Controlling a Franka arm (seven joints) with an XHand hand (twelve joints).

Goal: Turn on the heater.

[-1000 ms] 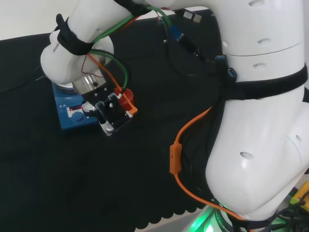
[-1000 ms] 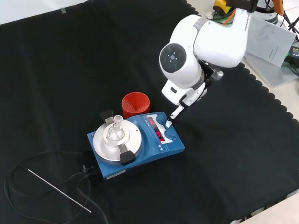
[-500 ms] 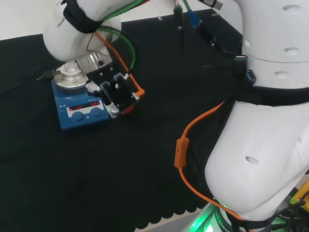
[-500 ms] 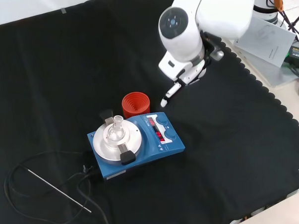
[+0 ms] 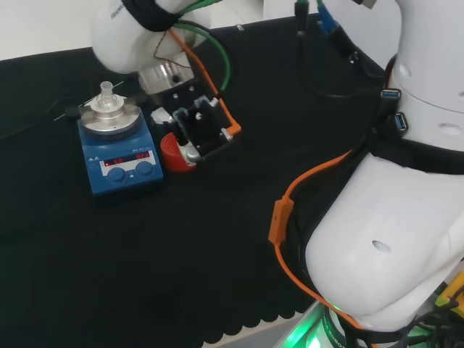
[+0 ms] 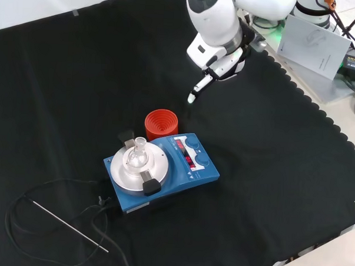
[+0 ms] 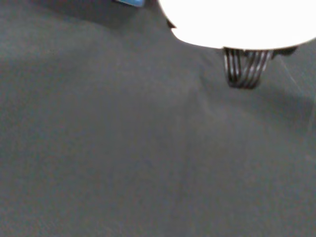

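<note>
The heater (image 6: pixel 164 171) is a blue hotplate with a round silver plate, two blue knobs and a red lit display (image 6: pixel 185 156). A small clear flask (image 6: pixel 136 155) stands on its plate. In the head view the heater (image 5: pixel 119 158) sits at the left. The black and white hand (image 6: pixel 221 57) hovers above the cloth, beyond the heater and apart from it, with one straight finger (image 6: pixel 198 88) pointing down. The hand (image 5: pixel 199 130) holds nothing and hangs just right of the heater in the head view. A corner of the heater (image 7: pixel 131 2) shows blue in the wrist view.
A red ribbed ring (image 6: pixel 161 124) stands against the heater's far side, under the hand (image 5: pixel 174 154) in the head view. A black cable and a thin metal rod (image 6: pixel 70 225) lie at the front left. Papers (image 6: pixel 314 39) lie off the cloth's far right edge.
The hand has lifted off the heater's knob and drawn back, upward in the front view and rightward in the head view. The display stays lit red.
</note>
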